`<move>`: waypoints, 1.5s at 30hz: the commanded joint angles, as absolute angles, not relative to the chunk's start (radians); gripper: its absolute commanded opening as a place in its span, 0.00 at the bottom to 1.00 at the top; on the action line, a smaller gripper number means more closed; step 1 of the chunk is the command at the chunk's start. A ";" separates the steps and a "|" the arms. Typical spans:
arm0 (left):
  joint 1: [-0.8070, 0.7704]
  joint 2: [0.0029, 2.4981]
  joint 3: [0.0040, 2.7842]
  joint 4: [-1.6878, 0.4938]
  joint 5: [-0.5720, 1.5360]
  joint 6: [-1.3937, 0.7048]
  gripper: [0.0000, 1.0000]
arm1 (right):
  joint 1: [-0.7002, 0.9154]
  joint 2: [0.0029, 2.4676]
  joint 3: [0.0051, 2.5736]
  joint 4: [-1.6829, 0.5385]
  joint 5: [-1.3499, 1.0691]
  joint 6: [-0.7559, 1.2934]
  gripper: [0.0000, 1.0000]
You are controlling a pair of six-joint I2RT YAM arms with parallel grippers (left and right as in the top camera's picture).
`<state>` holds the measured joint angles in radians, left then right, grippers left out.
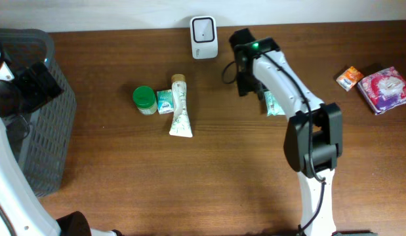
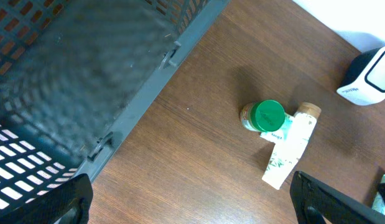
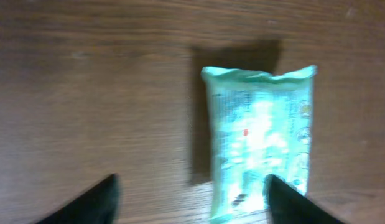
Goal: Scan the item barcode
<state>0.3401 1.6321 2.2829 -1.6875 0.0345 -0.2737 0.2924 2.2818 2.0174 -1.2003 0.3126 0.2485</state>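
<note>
A white barcode scanner (image 1: 204,37) stands at the table's back edge, also seen in the left wrist view as the scanner (image 2: 369,78). A teal packet (image 3: 260,137) lies flat on the wood, blurred in the right wrist view. My right gripper (image 3: 192,205) is open above it, and its right finger (image 3: 295,202) overlaps the packet's lower corner. From overhead, the packet (image 1: 275,103) is partly hidden under the right arm, with the right gripper (image 1: 244,84) just left of it. My left gripper (image 2: 192,205) hangs open and empty by the basket; overhead it shows as the left gripper (image 1: 40,85).
A grey basket (image 1: 48,144) fills the left side. A green-lidded jar (image 1: 144,99), a small teal packet (image 1: 164,101) and a white tube (image 1: 180,108) lie left of centre. An orange packet (image 1: 350,77) and a purple packet (image 1: 385,88) sit at the far right.
</note>
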 commanded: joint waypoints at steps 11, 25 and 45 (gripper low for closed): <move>0.343 1.623 2.285 -1.688 0.038 -0.280 0.99 | -0.168 2.287 1.858 -1.081 -0.575 -0.123 0.76; 0.343 1.623 2.285 -1.688 0.038 -0.280 0.99 | 0.055 2.157 1.872 -0.876 -1.174 -0.308 0.04; 0.343 1.623 2.285 -1.688 0.038 -0.280 0.99 | 0.364 2.171 1.877 -1.131 0.509 0.280 0.04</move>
